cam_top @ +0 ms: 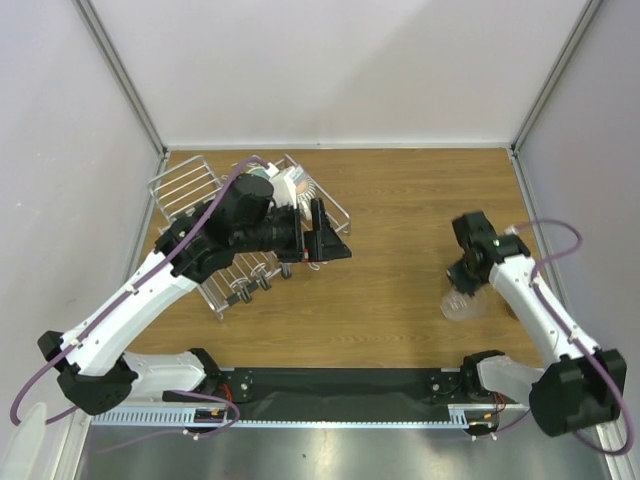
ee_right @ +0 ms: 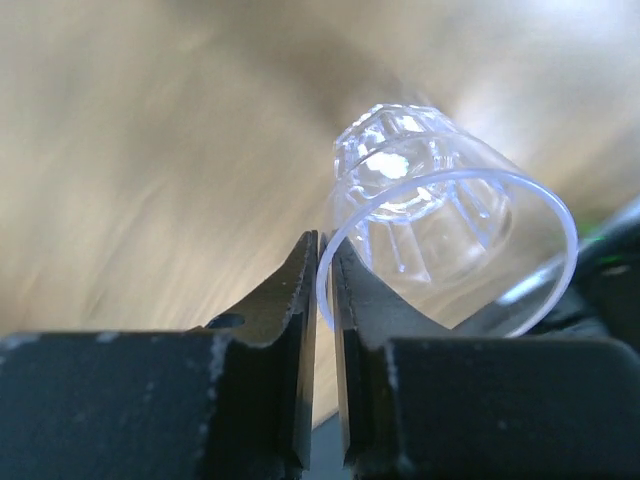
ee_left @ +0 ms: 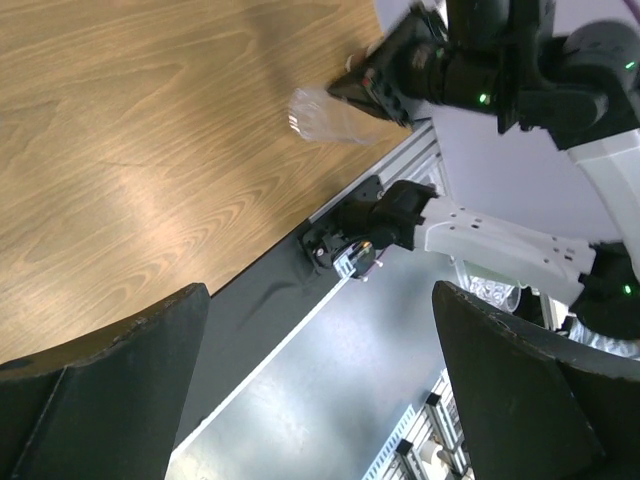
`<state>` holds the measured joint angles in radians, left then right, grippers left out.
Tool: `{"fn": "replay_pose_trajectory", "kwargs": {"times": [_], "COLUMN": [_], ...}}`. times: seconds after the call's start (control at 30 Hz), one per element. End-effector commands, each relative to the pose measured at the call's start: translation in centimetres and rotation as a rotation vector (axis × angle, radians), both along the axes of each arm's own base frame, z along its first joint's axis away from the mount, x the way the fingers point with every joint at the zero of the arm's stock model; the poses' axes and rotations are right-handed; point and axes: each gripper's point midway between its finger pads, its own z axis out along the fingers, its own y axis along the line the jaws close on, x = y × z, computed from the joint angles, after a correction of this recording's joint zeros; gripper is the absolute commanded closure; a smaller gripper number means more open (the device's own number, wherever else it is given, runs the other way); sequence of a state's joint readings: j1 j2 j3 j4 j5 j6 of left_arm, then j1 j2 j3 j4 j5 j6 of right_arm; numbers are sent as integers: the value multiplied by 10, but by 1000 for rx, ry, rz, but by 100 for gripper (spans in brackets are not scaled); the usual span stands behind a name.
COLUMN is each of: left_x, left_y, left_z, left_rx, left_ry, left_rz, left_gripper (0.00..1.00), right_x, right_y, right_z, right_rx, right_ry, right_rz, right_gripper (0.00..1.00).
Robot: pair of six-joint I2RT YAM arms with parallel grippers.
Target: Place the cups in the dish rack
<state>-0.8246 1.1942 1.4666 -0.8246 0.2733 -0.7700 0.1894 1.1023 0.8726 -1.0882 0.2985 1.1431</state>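
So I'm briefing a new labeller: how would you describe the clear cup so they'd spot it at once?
On the wooden table, look to the right side, away from the dish rack on the left. There the right gripper pinches the clear glass by its rim. It is the only see-through cup, with a faceted base.

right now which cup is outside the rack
The clear glass, rim pinched in the right tool; the white ribbed mug sits in the dish rack.
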Motion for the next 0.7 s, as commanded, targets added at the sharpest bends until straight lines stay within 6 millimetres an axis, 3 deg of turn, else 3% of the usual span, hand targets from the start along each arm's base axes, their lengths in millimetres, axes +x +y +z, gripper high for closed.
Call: {"fn": "replay_pose_trajectory", "kwargs": {"times": [0.0,0.07,0.1,0.13,0.17,0.2,0.27,0.3,0.4,0.47,0.53,0.57,0.67], "left_x": [-8,-8,-8,-7,-7,-13,-17,-24,-29,-32,-31,-34,-36], "left_y": [-1,0,3,5,6,3,8,7,13,17,21,24,29], "left_z": [32,43,55,62,68,85,102,120,144,157,167,177,187], "left_rx": [-123,-162,-200,-225,-254,-325,-415,-484,-549,-567,-581,-606,-613], "left_ry": [-65,-83,-112,-125,-128,-158,-180,-230,-306,-358,-400,-434,-469], "left_rz": [-25,-27,-23,-24,-24,-80,-117,-175,-217,-221,-199,-201,-184], "left_gripper": [0,0,0,0,0,0,0,0,0,0,0,0,0], "right_x": [66,82,94,98,91,95,82,75,48,27,14,-3,-27], "right_y": [56,87,104,119,142,157,187,195,216,222,223,223,221], "right_z": [80,122,158,179,196,229,278,295,344,377,391,415,442], "right_rx": [121,113,129,191,277,329,485,535,695,757,814,849,954], "right_ry": [-266,-369,-458,-512,-543,-652,-812,-860,-987,-1085,-1145,-1247,-1338], "right_rz": [167,355,478,516,668,739,907,953,1103,1189,1227,1294,1339], "right_gripper": [100,100,100,100,100,100,100,100,100,100,100,100,100]}}
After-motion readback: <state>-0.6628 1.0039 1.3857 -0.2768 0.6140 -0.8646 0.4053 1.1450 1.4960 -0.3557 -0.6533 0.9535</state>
